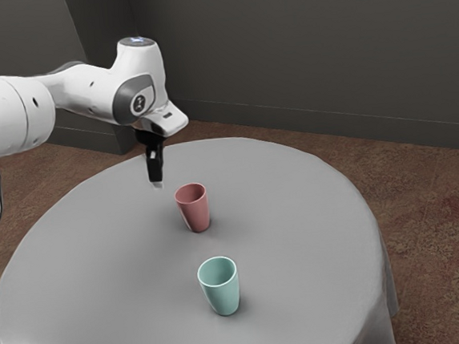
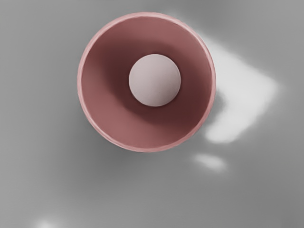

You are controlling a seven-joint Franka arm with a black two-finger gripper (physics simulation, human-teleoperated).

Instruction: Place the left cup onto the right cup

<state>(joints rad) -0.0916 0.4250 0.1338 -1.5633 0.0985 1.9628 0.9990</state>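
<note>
A pink cup [image 1: 193, 207] stands upright near the middle of the round grey table [image 1: 86, 281]. A teal cup [image 1: 218, 286] stands upright closer to the table's front edge, a short way from the pink one. My gripper [image 1: 156, 177] hangs above the table, to the exterior view's left of the pink cup and a little higher than its rim, touching neither cup. In the wrist view I look straight down into the empty pink cup [image 2: 147, 80], with its pale bottom in sight.
The table [image 2: 47, 190] is draped in a grey cloth whose edges fall to a brown carpet [image 1: 433, 202]. Dark walls stand behind. Bare tabletop surrounds both cups.
</note>
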